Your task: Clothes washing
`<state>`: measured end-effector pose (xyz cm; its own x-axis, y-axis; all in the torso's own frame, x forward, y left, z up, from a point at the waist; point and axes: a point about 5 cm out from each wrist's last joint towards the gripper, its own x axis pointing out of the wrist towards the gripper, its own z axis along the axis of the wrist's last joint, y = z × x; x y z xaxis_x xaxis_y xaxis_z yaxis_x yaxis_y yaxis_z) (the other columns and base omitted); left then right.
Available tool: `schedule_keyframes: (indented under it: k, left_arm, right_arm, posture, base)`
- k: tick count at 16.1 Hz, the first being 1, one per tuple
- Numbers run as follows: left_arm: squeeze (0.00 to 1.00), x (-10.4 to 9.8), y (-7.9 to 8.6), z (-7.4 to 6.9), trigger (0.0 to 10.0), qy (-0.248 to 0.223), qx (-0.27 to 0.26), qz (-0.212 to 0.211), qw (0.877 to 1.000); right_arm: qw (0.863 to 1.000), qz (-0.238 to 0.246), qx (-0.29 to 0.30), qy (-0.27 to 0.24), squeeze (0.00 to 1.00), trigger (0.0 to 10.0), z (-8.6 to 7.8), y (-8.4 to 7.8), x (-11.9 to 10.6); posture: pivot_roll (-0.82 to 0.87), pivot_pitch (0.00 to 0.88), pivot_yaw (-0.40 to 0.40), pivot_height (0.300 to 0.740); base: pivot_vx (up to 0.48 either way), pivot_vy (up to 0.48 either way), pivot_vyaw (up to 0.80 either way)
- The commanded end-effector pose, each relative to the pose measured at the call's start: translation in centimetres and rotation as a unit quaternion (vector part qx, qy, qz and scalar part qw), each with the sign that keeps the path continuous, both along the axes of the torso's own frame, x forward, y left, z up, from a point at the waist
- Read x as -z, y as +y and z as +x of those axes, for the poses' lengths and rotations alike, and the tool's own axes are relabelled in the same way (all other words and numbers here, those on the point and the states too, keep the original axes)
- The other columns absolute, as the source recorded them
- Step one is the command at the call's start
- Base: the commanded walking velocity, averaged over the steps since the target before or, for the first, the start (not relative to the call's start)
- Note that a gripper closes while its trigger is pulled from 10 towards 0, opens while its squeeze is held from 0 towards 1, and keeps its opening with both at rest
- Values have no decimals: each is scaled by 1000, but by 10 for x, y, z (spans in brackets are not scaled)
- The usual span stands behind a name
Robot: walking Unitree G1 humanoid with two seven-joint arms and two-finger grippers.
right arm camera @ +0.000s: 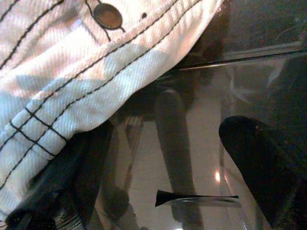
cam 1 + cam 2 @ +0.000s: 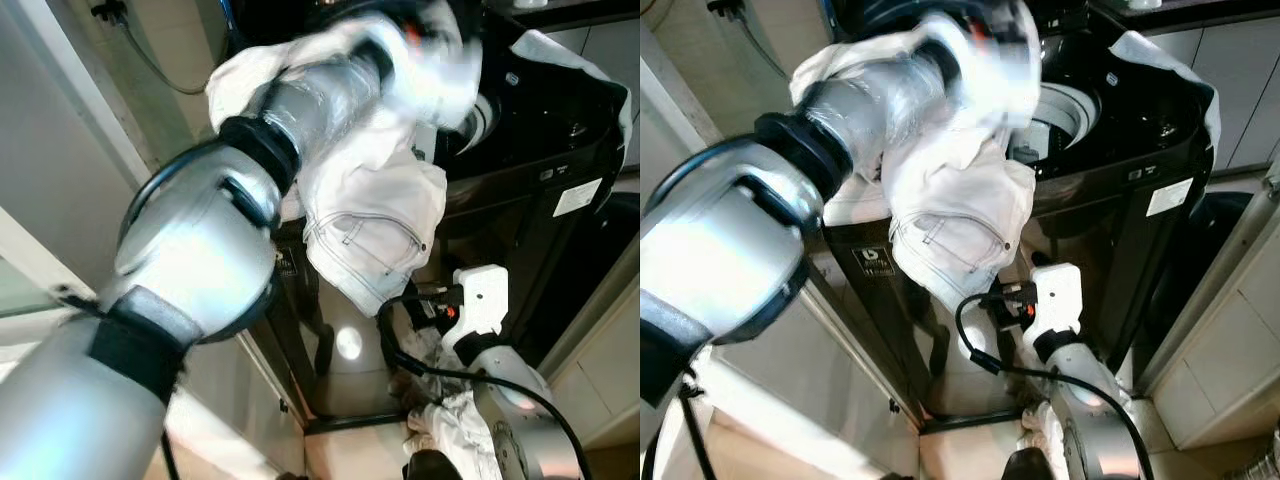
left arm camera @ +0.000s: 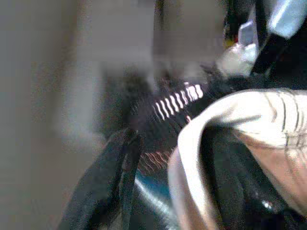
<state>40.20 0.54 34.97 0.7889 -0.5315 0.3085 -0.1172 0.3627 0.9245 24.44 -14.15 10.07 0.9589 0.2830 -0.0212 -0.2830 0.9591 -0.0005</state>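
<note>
Jeans (image 2: 375,235), white denim, are draped beneath the raised left arm and hang down the front of the dark top-loading washer (image 2: 560,130); the upper part is bunched near the drum opening (image 2: 1060,115). Left hand (image 2: 425,45) is motion-blurred at the washer's top, so I cannot tell if its fingers are spread or pinching cloth.

Step in hand, by my read: feeding the garment into the drum. To do it well, carry the left hand further over the opening before release, so the hanging legs follow inside rather than sliding down the front panel. Risk: fabric snagging on the rim.

Right hand (image 1: 192,158) sits low in front of the washer, fingers spread, nothing between them; the jeans' edge lies over one finger (image 1: 72,167).

View differences: right wrist view gives seam stitching and a metal button (image 1: 107,15), plus the glossy front panel's reflection. Left wrist view is blurred, showing a cloth edge (image 3: 240,110). Eye views add more white clothing (image 2: 455,420) low by the right arm.
</note>
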Motion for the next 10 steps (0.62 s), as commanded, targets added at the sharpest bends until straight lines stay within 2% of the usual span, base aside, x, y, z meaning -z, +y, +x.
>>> schedule_keyframes:
  k: [1,2,3,5,6,7,8,9,10]
  left_arm:
    - [1000,4,16,8,10000,104,-7,-95,990]
    - [1000,12,29,15,10000,242,7,-274,931]
    - [1000,13,30,15,10000,263,12,-305,915]
    - [1000,12,29,15,10000,313,37,-383,868]
    - [1000,11,28,15,10000,342,56,-417,840]
    - [1000,1,26,13,10000,349,80,-434,827]
    - [102,-10,26,11,10000,334,91,-426,836]
    - [0,-24,28,9,10000,300,96,-393,864]
    - [0,-37,31,7,10000,265,105,-367,886]
  right_arm:
    - [1000,8,-8,-2,0,10000,2,7,-3]
    - [1000,10,-6,-1,0,10000,2,6,-3]
    - [1000,9,-6,0,0,10000,2,5,-2]
    - [1000,8,-11,3,0,10000,3,7,-1]
    - [1000,7,-13,2,0,10000,4,7,-2]
    - [1000,6,-15,2,0,10000,5,8,-2]
    - [1000,5,-16,1,0,10000,6,8,-2]
    - [1000,5,-15,0,0,10000,7,8,-2]
    - [1000,6,-14,-1,0,10000,8,8,-2]
  posture:
    - [-378,0,213,719]
    - [-374,0,209,719]
    - [-371,0,206,719]
    - [-367,0,200,719]
    - [-363,0,197,719]
    - [-360,0,198,719]
    - [-360,0,198,719]
    - [-357,0,199,719]
    - [-352,0,198,719]
  base:
    - [0,0,0]
    - [0,0,0]
    - [0,0,0]
    - [0,0,0]
    - [0,0,0]
    - [0,0,0]
    - [0,0,0]
    - [0,0,0]
    - [0,0,0]
